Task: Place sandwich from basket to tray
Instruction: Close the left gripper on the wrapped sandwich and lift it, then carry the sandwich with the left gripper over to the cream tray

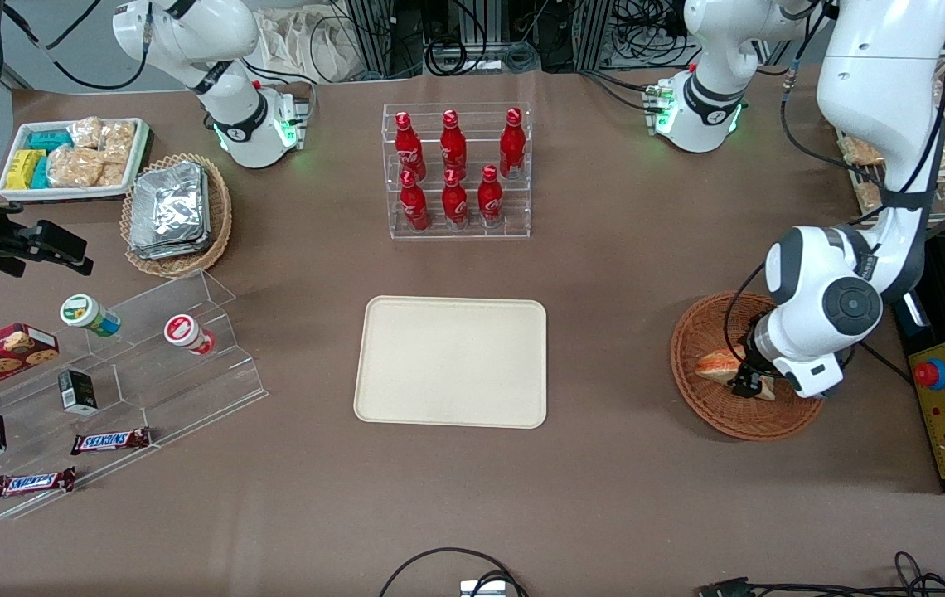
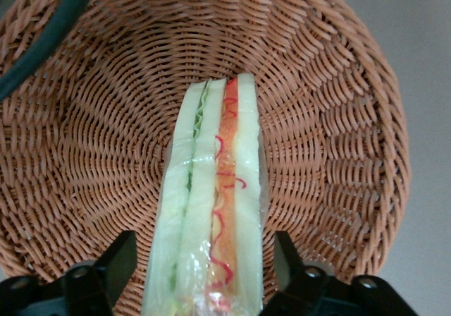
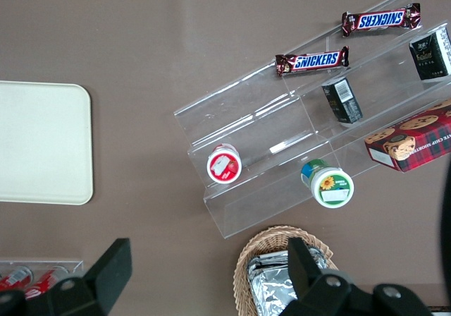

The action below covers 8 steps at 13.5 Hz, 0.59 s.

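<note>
A: Gripper first. Where is it, and what are its fingers doing?

B: It is down inside the reddish-brown wicker basket, at the working arm's end of the table. In the wrist view its two black fingers stand apart, one on each side of the sandwich, with a gap showing between each finger and the wrap. So it is spread wide around the sandwich and not clamped on it.

A: And the sandwich itself?

B: A clear-wrapped wedge, resting in the basket on the weave, cut face up: pale bread layers with a green strip and an orange-red strip running along it. In the front view its two ends show on either side of the gripper.

A: What lies farther out?

B: The cream tray sits mid-table, well apart from the basket, with nothing on it. Farther from the front camera than the tray stands a clear rack of red Coca-Cola bottles. Toward the parked arm's end are a tan basket of foil packs, a white tray of snack packets, and a clear stepped stand with two Snickers bars.
</note>
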{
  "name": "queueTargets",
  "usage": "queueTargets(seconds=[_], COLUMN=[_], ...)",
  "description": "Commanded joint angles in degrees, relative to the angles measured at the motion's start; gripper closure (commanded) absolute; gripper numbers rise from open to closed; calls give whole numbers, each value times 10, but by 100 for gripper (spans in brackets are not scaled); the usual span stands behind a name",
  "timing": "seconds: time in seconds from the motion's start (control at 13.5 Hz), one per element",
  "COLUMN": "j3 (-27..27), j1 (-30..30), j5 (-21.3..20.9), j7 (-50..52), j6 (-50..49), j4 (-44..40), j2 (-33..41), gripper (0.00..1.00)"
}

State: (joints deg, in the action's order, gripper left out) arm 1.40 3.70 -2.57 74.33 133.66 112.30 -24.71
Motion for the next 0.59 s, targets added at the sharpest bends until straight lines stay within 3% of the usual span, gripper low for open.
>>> queueTargets(seconds=[0.0,0.52], j3=[-12,-25], j1=[10,11], j5=[9,10], j7=[-69,-326], j6=[-3,-137], j4=[-9,-64], j2=[-2,43], gripper=[100,100])
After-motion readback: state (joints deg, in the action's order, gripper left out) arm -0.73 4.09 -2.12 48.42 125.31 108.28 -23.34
